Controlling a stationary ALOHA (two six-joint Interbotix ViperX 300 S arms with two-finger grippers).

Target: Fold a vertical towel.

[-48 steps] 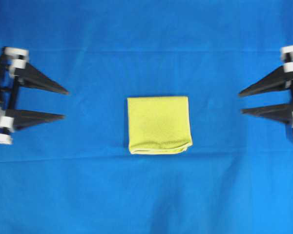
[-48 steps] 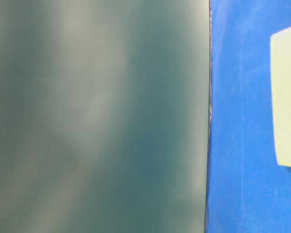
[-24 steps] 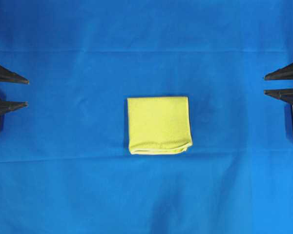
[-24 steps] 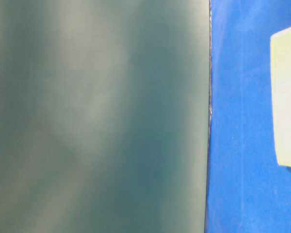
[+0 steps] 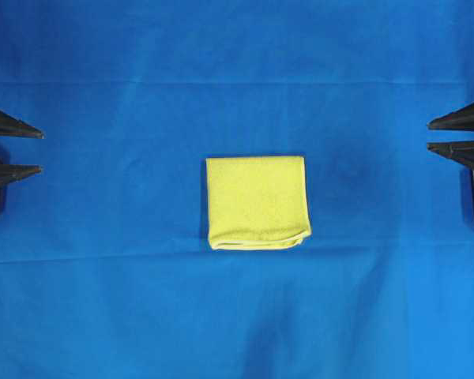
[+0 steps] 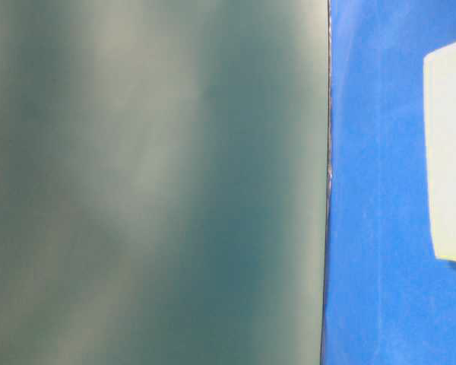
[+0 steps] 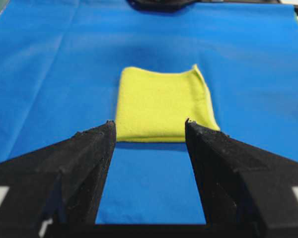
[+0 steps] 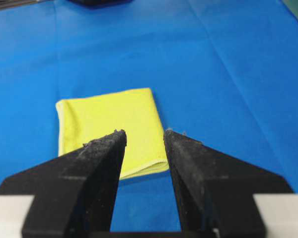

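The yellow towel (image 5: 257, 202) lies folded into a small near-square in the middle of the blue cloth, its layered edges along the near and right sides. It also shows in the left wrist view, towel (image 7: 161, 104), in the right wrist view, towel (image 8: 111, 129), and as a pale patch at the right edge of the table-level view, towel (image 6: 448, 160). My left gripper (image 5: 38, 150) stands open at the far left edge, well away from the towel. My right gripper (image 5: 430, 136) stands open at the far right edge. Both hold nothing.
A large blue cloth (image 5: 237, 316) covers the table, with faint creases. The table-level view is mostly filled by a blurred grey-green surface (image 6: 152, 182) left of the cloth's edge. A dark arm base (image 7: 161, 4) sits across the cloth.
Both arms have drawn back outward to the frame edges since a second ago; only their fingertips show now. The towel has not moved.
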